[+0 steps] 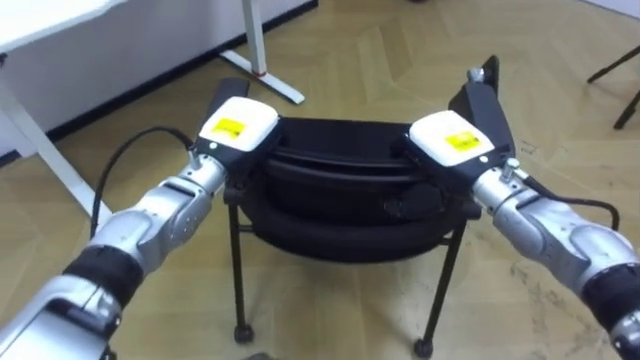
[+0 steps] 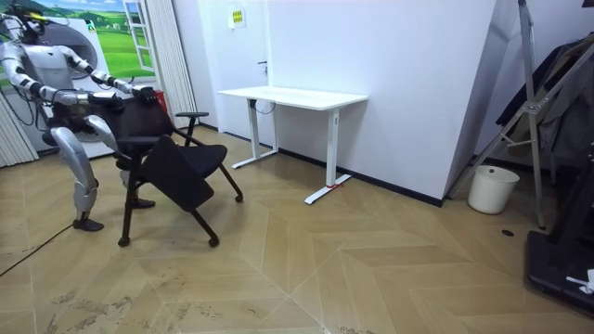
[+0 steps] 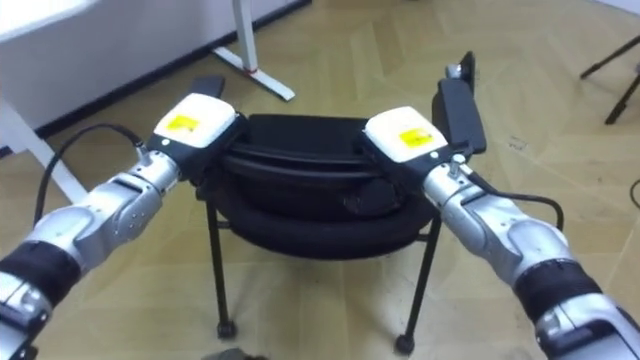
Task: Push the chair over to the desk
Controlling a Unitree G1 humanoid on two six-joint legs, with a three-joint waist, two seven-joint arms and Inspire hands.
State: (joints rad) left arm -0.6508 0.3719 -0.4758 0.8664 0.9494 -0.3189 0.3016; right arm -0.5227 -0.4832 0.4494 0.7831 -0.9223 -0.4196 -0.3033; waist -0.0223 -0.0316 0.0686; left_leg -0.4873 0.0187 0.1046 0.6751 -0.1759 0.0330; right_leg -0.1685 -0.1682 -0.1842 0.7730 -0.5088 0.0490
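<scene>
Left hand [image 1: 235, 125]: laid on the top edge of the chair [image 1: 340, 190] back, at its left corner, back of the hand upward. Whether it grips or merely presses cannot be told; its far side is lost against the black backrest.

Right hand [image 1: 455, 140]: same placement at the right corner, just inside the right armrest [image 1: 485, 100]. Grip state likewise cannot be told.

Arms: both reach forward and slightly inward, forearms roughly level and near-symmetrical, wrists in line with the backrest top.

Chair: black, on casters, directly in front of the robot with its back toward it. In the room view it stands on the wood floor [image 2: 371, 269], well apart from the white desk [image 2: 292, 96], with the seat roughly level.

Robot: stands close behind the chair, leaning toward it, one leg set back.

Step in hand, as judged: contact made at the backrest, push under way or about to begin.

Next move calls for: even forward pressure from both hands so the chair rolls straight rather than swinging, steps to follow it, and force kept low on the back to avoid tipping it forward.
</scene>
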